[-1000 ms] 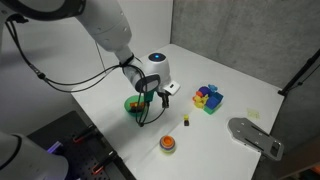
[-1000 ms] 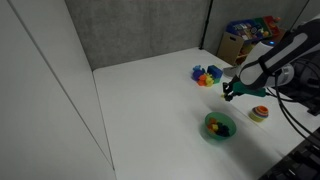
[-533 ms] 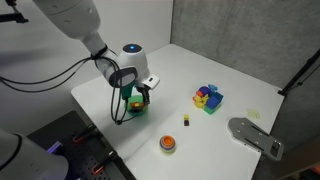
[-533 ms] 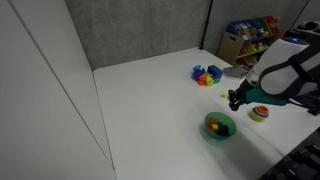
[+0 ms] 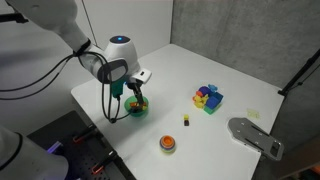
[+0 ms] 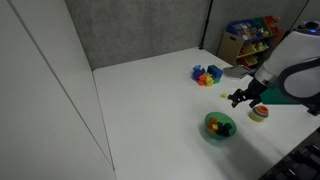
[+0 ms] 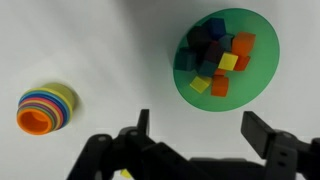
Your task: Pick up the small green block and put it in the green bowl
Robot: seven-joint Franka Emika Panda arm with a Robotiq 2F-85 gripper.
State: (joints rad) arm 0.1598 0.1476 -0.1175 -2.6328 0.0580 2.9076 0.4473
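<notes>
The green bowl (image 7: 228,60) holds several small cubes, red, orange, yellow and dark ones. A dark green cube (image 7: 186,60) at its left side looks like the small green block. My gripper (image 7: 203,130) is open, nothing between its fingers, and the bowl lies just beyond the fingertips rather than between them. In both exterior views the gripper (image 5: 133,95) (image 6: 243,97) hangs well above the table beside the bowl (image 5: 137,108) (image 6: 219,126).
A stack of rainbow-coloured cups (image 7: 45,108) (image 5: 167,144) (image 6: 259,112) sits near the bowl. A tiny cube (image 5: 185,121) lies on the table. Multicoloured blocks (image 5: 207,97) (image 6: 207,75) stand farther off. A grey flat part (image 5: 255,136) lies at the table edge.
The jaws have gone from shut to wide open. The arm has swung sideways along the table near the bowl. The bowl has stayed put.
</notes>
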